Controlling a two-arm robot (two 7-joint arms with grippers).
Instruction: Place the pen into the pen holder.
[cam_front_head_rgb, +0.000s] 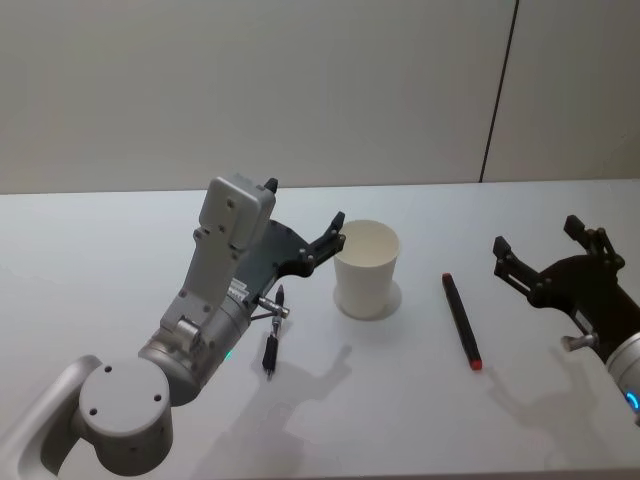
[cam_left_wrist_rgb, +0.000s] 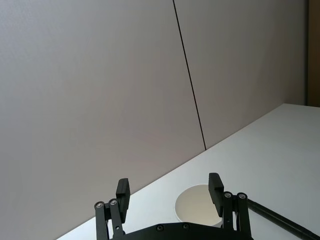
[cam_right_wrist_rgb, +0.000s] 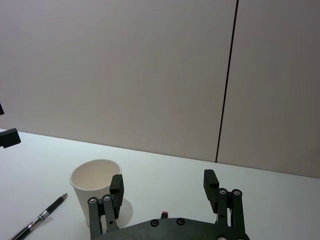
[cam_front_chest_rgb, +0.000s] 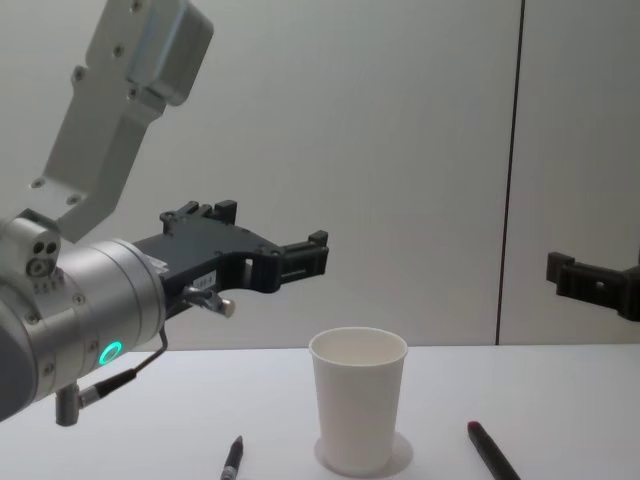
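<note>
Nothing is placed yet. The paper cup (cam_front_head_rgb: 365, 287) looks empty, and both pens lie on the bench (cam_front_head_rgb: 100, 260). Your left end effector (cam_left_wrist_rgb: 169, 184) hangs released, one fingertip above the cup's rim, with the black pen (cam_front_head_rgb: 272, 336) below and behind it. The right end effector (cam_front_head_rgb: 536, 238) is also released, and the red-tipped pen (cam_front_head_rgb: 461, 320) lies between it and the cup. Pickup and drop remain.

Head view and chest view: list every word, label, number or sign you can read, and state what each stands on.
No text can be read in these pictures.
Pen holder: plain white, no print.
Black pen: a silver band, no legible lettering.
Red pen: no marking to be seen.
Left arm: a glowing teal ring, a light and not a character.
</note>
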